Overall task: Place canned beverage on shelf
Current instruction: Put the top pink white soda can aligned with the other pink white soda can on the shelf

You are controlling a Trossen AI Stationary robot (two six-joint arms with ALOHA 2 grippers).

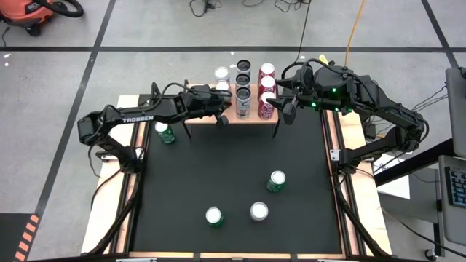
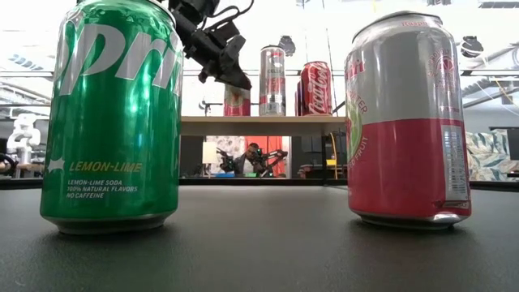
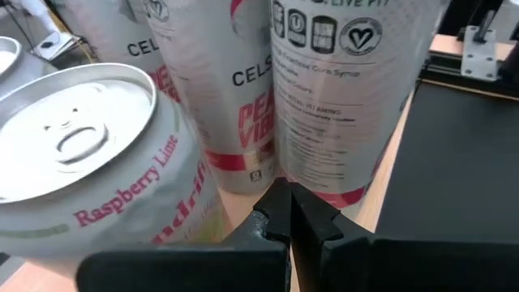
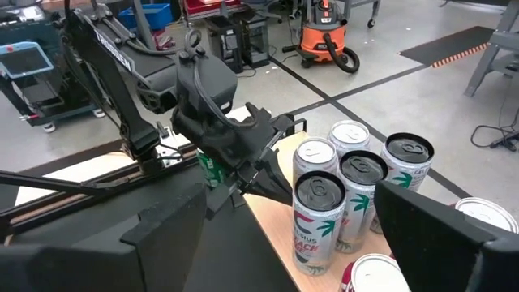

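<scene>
I see many cans standing on the small light-wood shelf point(image 1: 251, 118), four cans point(image 1: 276, 181) left on the black worktop point(image 1: 233, 167), my left hand point(image 1: 220, 118) shut and empty, right hand point(image 1: 282, 100) open and empty.

floor point(image 1: 182, 25): grey concrete, black tape lines
vacuum point(image 4: 323, 39): orange, on floor far beyond the right gripper
cables point(image 1: 291, 6): loose on floor
cord point(image 1: 354, 29): yellow
</scene>
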